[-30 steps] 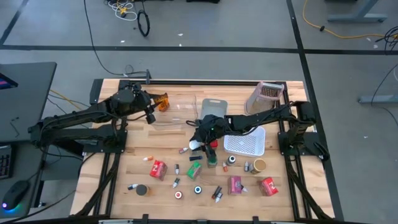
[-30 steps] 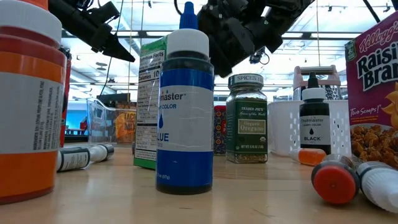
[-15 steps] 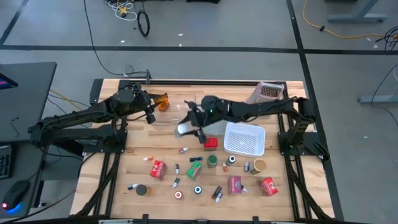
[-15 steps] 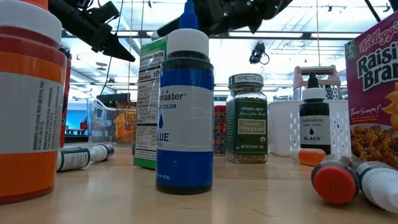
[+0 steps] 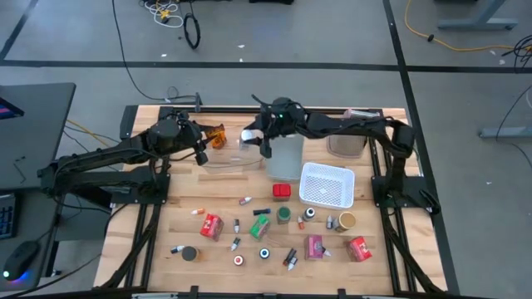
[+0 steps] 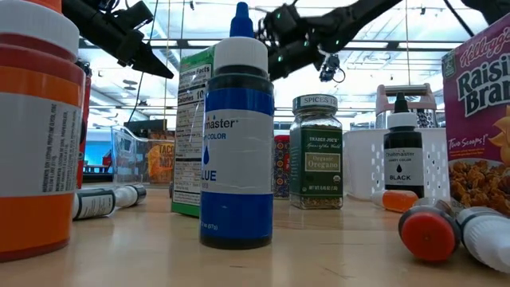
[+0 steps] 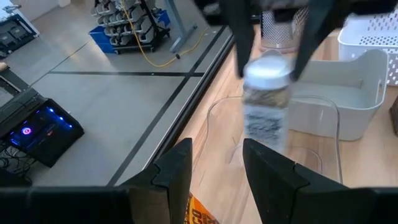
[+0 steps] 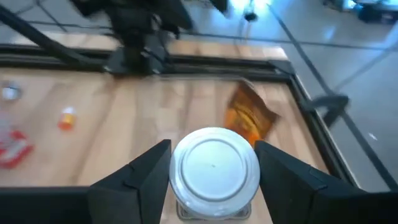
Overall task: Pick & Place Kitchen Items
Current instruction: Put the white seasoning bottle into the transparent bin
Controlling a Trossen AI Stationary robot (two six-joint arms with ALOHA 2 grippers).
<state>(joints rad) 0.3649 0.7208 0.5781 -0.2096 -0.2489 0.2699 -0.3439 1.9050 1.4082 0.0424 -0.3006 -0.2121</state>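
Tabletop: we see pale wood scattered with small kitchen items, grey floor beyond.
Near row, low view: an orange bottle stands closest; behind it a "Color" blue dye bottle, a Trader Joe's "Organic Oregano" spice jar, a black dye bottle and a raisin bran box.
White bin: right of centre, with a red box just beside it.
Right gripper: we find its fingers spread around a white-lidded jar, pinching it above the clear bin.
Grey bin: just beside the clear one.
Left gripper: at the clear bin's left edge; fingers part open, holding nothing.
Orange packet: lies in the clear bin, near the left gripper.
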